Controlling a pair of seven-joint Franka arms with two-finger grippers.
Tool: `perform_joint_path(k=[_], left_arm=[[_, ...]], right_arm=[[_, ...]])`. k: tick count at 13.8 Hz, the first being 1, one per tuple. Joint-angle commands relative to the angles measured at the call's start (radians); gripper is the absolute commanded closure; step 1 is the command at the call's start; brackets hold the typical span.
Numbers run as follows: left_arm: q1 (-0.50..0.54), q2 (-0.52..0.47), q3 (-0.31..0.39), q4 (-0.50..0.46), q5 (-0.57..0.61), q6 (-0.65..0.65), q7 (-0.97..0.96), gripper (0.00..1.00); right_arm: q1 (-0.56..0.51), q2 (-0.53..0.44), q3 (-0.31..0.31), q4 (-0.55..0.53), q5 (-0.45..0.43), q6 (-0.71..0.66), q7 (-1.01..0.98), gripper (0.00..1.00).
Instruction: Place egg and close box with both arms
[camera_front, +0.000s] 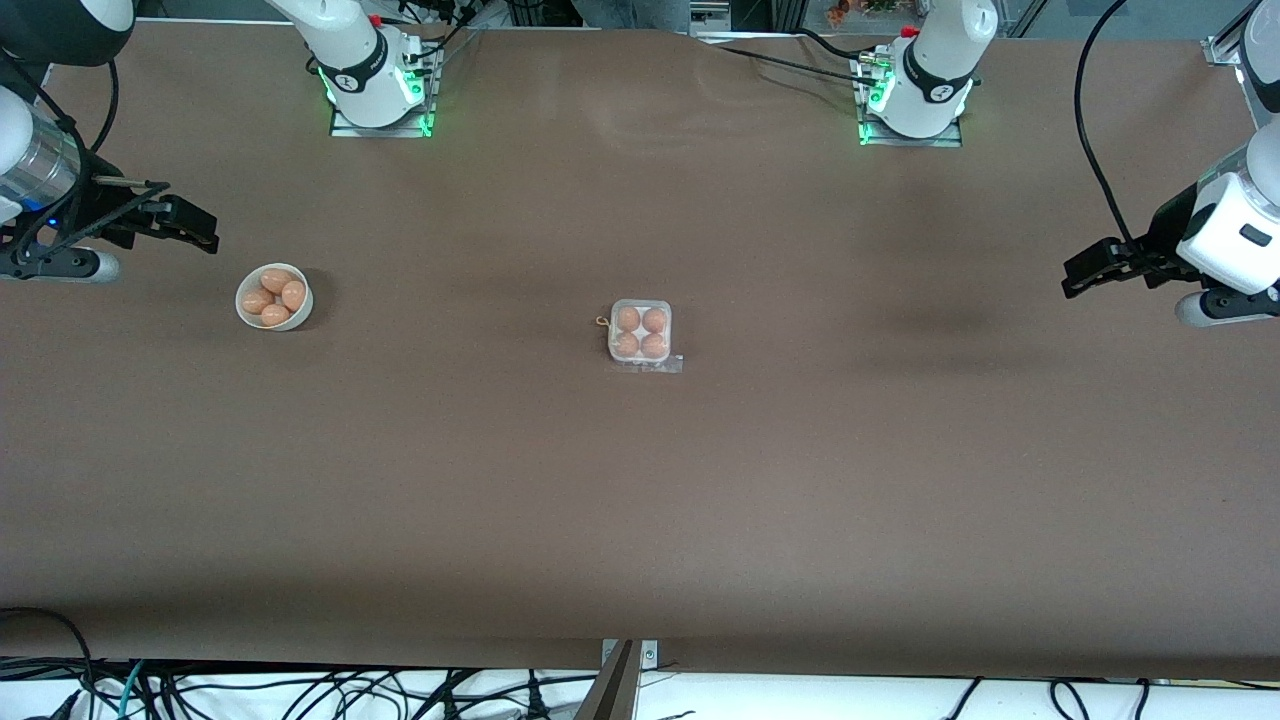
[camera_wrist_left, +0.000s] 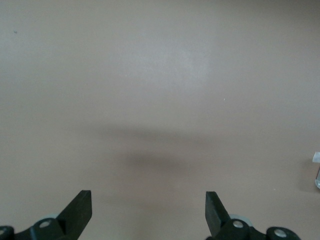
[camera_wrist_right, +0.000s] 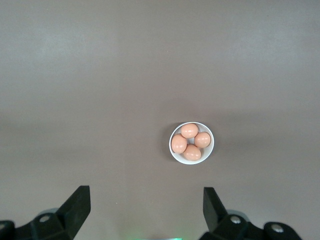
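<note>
Mid-table box (camera_front: 641, 333) lies closed; left gripper (camera_front: 1085, 272) and right gripper (camera_front: 190, 226) hover spread at table ends.

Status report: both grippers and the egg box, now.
Left gripper open, waiting over bare table. Right gripper open, up by the round white bowl of four eggs. Small square clear-lidded egg box mid-table, four eggs inside, lid down. Nothing in the way.

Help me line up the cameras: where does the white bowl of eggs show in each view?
Front view: the white bowl sits toward the right arm's end of the table, near the right gripper.
Left wrist view: not in it.
Right wrist view: the bowl lies on the table.
Shared landmark: the brown table.
</note>
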Motion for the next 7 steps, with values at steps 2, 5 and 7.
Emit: perform_joint_path(k=[2, 5, 7], left_arm=[[-0.001, -0.017, -0.008, -0.011, 0.025, -0.023, 0.013, 0.0], [-0.001, -0.017, -0.008, -0.009, 0.029, -0.025, 0.011, 0.0], [-0.001, -0.017, -0.008, -0.009, 0.031, -0.026, 0.013, 0.0]], right_arm=[[-0.006, -0.014, 0.008, -0.002, 0.003, -0.016, 0.007, 0.0], [-0.005, -0.014, 0.007, -0.003, 0.003, -0.016, 0.007, 0.0], [-0.005, -0.014, 0.007, -0.003, 0.003, -0.016, 0.007, 0.0]])
